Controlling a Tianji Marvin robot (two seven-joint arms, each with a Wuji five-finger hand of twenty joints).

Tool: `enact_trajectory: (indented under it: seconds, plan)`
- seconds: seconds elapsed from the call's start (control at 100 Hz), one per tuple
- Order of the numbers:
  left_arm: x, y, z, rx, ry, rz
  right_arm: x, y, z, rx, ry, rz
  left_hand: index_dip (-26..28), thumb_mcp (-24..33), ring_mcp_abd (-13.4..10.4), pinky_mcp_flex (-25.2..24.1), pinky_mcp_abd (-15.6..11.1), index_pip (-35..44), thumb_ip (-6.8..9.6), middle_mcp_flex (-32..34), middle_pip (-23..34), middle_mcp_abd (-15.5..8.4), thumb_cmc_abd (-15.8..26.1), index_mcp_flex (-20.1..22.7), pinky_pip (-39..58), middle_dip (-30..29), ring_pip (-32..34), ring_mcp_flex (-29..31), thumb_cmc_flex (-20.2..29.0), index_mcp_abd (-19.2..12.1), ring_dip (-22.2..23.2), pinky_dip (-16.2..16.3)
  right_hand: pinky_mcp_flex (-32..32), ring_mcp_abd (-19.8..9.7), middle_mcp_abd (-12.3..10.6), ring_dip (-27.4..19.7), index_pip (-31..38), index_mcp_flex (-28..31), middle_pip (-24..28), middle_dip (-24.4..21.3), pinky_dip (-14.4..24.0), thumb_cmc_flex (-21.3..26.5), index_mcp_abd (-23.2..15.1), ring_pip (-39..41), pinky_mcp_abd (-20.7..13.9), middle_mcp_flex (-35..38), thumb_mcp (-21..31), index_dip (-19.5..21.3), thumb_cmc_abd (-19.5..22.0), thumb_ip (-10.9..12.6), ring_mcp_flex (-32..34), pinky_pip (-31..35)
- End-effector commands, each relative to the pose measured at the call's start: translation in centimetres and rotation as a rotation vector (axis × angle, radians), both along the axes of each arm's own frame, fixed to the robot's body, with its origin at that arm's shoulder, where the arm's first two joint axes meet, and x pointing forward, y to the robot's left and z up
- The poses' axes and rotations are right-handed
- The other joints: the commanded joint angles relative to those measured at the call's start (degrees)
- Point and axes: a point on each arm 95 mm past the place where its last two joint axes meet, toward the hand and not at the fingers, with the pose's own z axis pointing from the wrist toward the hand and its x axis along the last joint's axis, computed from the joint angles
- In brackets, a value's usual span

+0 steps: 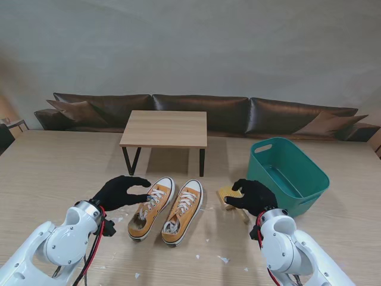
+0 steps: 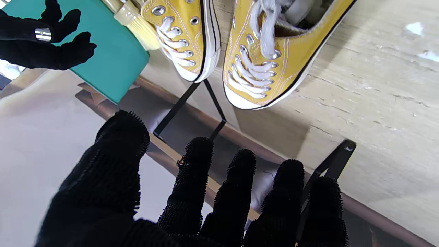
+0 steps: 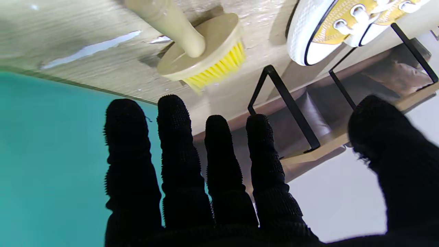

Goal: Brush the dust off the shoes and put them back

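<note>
The right wrist view shows the brush with yellow bristles; the stand view half hides it behind the right hand. Both that hand and the left hand beside the yellow shoes are spread and empty.

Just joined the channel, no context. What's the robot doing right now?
Shoe-cleaning setup, nothing grasped yet. Both gloved hands are open. The left hand hovers beside the left shoe; the right hand is over the brush, which lies on the table between the right shoe and the teal bin. The two yellow sneakers sit side by side, toes toward the small wooden stand. White scraps are scattered near the shoes.
</note>
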Motion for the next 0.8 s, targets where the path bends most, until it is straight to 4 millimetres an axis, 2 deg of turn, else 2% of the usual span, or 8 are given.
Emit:
enact_trajectory:
  seconds: [0.0, 0.24, 0.37, 0.52, 0.79]
  plan:
    - [-0.5, -0.2, -0.7, -0.007, 0.031, -0.007, -0.1, 0.2, -0.9, 0.0, 0.031, 0.004, -0.36, -1.7, 0.22, 0.68, 0.64, -0.76, 2.51, -1.25, -0.42, 0.3, 2.07, -1.0, -3.23, -0.63, -0.69, -1.68, 0.96, 0.83, -0.28, 1.52, -13.19, -0.86, -0.84, 1.57, 1.12, 1.49, 0.48, 1.33, -0.77, 0.34, -0.12, 3.08, -0.82, 1.25, -1.8, 0.0, -3.79, -0.2, 2.71, 5.91]
    - [-1.1, 0.1, -1.4, -0.035, 0.038, 0.03, -0.2, 0.5, -2.5, -0.162, 0.035, -0.032, -0.25, -1.95, 0.86, 0.12, 0.86, -0.62, 2.58, -0.96, -0.48, 1.2, 2.71, -0.4, -3.53, -0.53, -0.8, -1.77, 1.68, 1.88, -0.16, 2.94, -3.78, -3.14, -1.24, 4.57, 3.87, 3.42, 4.08, 3.3, 1.16, 0.47, 0.78, 12.67, -2.38, 3.72, 2.26, 0.54, -9.83, -1.54, 10.29, 19.96]
    - [-1.2, 0.3, -1.5, -0.04, 0.034, 0.044, -0.2, 0.4, -3.2, -0.209, 0.034, -0.061, -0.16, -2.03, 1.03, -0.05, 0.92, -0.45, 2.62, -0.69, -0.44, 1.32, 2.84, 0.08, -3.79, -0.47, -0.79, -1.62, 2.02, 2.16, -0.08, 3.33, 1.34, -4.04, -1.1, 5.26, 4.71, 3.9, 5.04, 3.69, 1.39, -0.23, 1.21, 16.08, -3.71, 4.89, 3.77, 0.51, -11.1, -2.11, 14.29, 26.21]
    - [-1.2, 0.4, -1.4, -0.037, 0.035, 0.041, -0.2, 0.4, -3.6, -0.24, 0.038, -0.094, -0.13, -2.27, 0.91, -0.15, 0.91, -0.48, 2.62, -0.41, -0.36, 1.4, 3.07, 0.1, -4.01, -0.35, -0.73, -1.38, 2.01, 2.11, 0.03, 3.7, 5.59, -5.11, -0.97, 6.13, 5.45, 4.73, 5.87, 3.94, 0.98, -0.03, 1.68, 19.42, -4.62, 6.69, 5.04, 0.4, -12.41, -2.18, 18.14, 30.45]
    - [-1.4, 0.4, -1.3, -0.038, 0.032, 0.044, -0.3, 0.7, -4.6, -0.299, 0.039, -0.124, 0.01, -2.56, 1.2, -0.34, 1.09, -0.29, 2.7, 0.41, -0.1, 1.67, 3.22, 0.65, -4.41, -0.03, -0.58, -1.05, 2.38, 2.26, 0.23, 4.16, 10.78, -7.7, -1.34, 7.67, 7.14, 6.9, 8.09, 5.05, -0.59, 0.18, 2.03, 25.05, -5.74, 9.84, 7.37, 0.33, -14.59, -2.54, 23.86, 34.13]
